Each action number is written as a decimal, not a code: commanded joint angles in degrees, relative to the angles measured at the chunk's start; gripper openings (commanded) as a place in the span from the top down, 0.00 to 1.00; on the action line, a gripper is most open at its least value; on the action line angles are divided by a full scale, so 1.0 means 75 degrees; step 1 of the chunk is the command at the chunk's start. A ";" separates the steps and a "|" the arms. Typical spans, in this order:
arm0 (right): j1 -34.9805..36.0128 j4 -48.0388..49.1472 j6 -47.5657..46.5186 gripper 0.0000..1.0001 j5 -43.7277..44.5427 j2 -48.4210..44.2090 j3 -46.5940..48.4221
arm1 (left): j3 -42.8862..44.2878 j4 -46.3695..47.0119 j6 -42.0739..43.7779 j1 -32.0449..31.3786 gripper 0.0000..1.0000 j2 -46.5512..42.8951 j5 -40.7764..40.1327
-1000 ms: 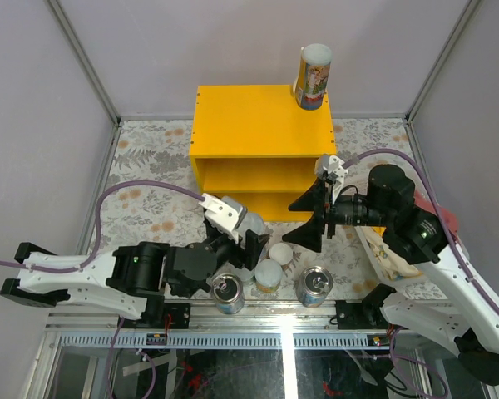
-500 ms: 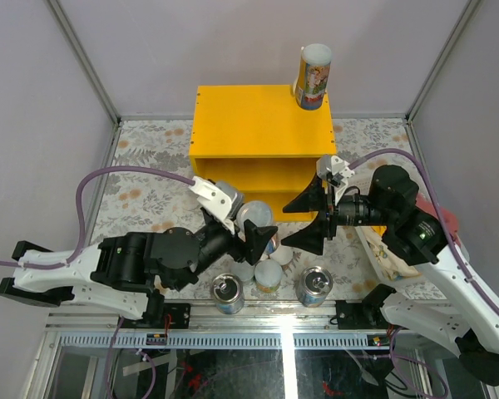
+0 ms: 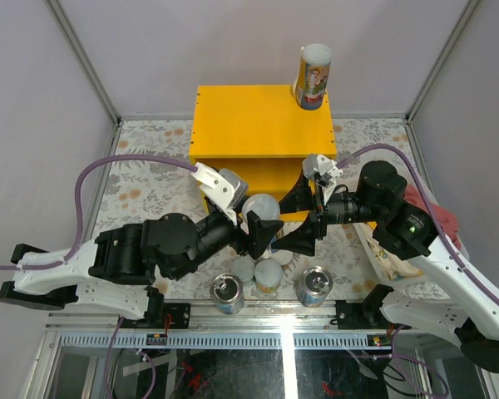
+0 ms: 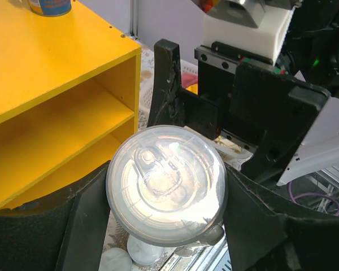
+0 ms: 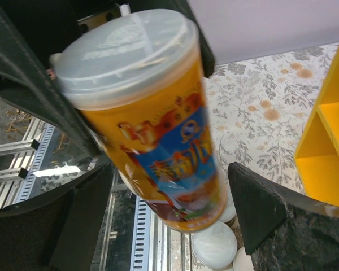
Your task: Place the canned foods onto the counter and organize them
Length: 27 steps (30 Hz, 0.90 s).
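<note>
Right now my L gripper (image 3: 251, 218) clamps 1 tall can (image 3: 262, 204) just in front of the counter (image 3: 258, 125); my R gripper (image 3: 298, 214) stands wide astride it. A 2nd tall can (image 3: 313, 75) sits on the counter's back-right corner. Nearer me than the counter, 2 tins (image 3: 227, 291) and 3 visible small cans (image 3: 269, 273) are on the table (image 3: 150, 166).

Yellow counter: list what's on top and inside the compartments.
On the counter top stands one tall can, at its far right corner. The compartments' visible parts hold nothing; the left gripper, the held can and the right gripper hide the rest.
</note>
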 commanded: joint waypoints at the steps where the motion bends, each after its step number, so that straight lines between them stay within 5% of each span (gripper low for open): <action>1: 0.0403 0.0441 -0.0066 0.10 -0.0049 0.0098 0.0472 | 0.0561 0.0891 0.0041 0.0383 1.00 -0.0073 0.0605; 27: 0.0718 0.1810 0.0396 0.14 0.0920 0.0288 0.0100 | 0.0178 0.1215 -0.0289 0.1093 1.00 -0.0319 0.1789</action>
